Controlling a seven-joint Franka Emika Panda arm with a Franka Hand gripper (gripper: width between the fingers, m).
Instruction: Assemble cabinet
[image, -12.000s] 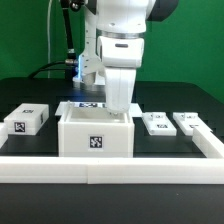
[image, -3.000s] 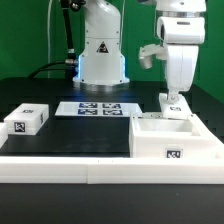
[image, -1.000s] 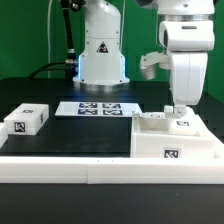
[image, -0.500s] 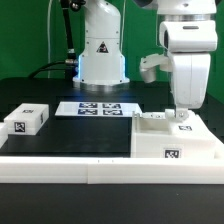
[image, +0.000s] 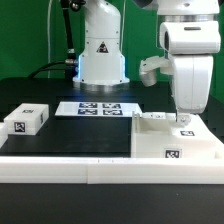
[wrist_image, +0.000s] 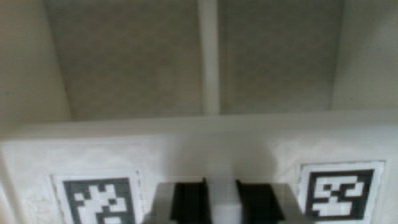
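Observation:
The cabinet (image: 172, 140), a large white open box with a tag on its front, stands at the exterior view's right, in the corner of the white border rail (image: 100, 167). In the wrist view its inside (wrist_image: 134, 60) shows two compartments split by a divider. One small white tagged piece sits at its far side. My gripper (image: 183, 116) points straight down and grips the white tagged piece. In the wrist view its dark fingers (wrist_image: 183, 203) stand close together between two tags (wrist_image: 98, 200) (wrist_image: 338, 193), with the white piece held.
A white tagged block (image: 27, 120) lies at the exterior view's left. The marker board (image: 98, 108) lies flat at mid-table in front of the robot base (image: 100, 55). The border rail runs along the front and right edges.
The cabinet has moved from the middle to the right corner. Over the last second my gripper has shifted slightly right.

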